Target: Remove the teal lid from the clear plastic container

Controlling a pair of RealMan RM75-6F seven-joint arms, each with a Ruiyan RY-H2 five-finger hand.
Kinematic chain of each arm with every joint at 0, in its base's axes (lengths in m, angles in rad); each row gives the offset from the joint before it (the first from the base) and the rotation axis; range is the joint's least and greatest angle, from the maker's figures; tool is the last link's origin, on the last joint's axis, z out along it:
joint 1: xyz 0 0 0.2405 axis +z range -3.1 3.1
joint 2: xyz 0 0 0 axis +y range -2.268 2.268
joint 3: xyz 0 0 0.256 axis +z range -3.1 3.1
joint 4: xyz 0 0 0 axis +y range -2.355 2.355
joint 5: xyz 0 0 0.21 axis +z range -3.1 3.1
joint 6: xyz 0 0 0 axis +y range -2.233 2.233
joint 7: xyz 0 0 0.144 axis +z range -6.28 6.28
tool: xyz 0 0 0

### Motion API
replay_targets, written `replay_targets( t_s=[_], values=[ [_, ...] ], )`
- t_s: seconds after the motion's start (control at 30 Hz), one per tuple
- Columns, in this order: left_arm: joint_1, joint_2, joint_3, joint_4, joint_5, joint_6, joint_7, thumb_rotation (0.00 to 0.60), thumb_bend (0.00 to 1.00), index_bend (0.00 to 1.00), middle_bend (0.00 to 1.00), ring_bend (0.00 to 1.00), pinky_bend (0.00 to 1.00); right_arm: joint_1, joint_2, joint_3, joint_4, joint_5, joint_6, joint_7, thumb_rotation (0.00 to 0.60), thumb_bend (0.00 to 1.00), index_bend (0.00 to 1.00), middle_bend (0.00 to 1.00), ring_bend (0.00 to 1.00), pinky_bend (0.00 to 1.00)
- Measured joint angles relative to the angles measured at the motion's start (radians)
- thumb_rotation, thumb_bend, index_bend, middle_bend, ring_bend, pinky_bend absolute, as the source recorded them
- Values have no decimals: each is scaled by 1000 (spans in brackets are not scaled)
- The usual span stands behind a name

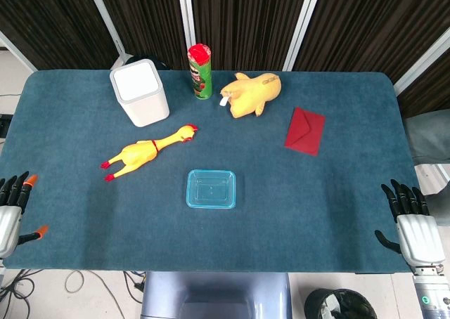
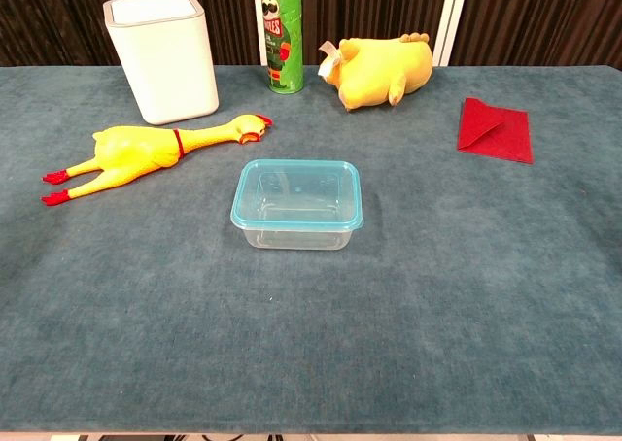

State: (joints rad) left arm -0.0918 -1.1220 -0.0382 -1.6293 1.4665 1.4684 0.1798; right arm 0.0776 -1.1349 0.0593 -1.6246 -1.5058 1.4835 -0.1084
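Note:
A clear plastic container (image 2: 296,229) with a teal lid (image 1: 211,188) (image 2: 297,194) on top sits near the middle of the blue table, a little toward the front. My left hand (image 1: 10,213) hovers at the table's front left corner with its fingers spread, holding nothing. At the front right corner is my right hand (image 1: 411,224), also spread and empty. Both hands are far from the container. The chest view shows neither hand.
A yellow rubber chicken (image 1: 146,152) (image 2: 146,154) lies left of the container. Behind stand a white bin (image 1: 139,92) (image 2: 163,55), a green can with a red lid (image 1: 200,71) (image 2: 282,33) and a yellow pig toy (image 1: 251,94) (image 2: 379,70). A red envelope (image 1: 305,130) (image 2: 497,129) lies right.

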Motion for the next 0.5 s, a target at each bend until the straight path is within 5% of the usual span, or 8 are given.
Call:
replay_targets(
  t_s=[0.5],
  values=[
    [1,1,2,-4,2,1,-5,600,0,0,0,0,0,0,2,-4,1,-2,-6,-3,600,275,0,0,0,0]
  ],
)
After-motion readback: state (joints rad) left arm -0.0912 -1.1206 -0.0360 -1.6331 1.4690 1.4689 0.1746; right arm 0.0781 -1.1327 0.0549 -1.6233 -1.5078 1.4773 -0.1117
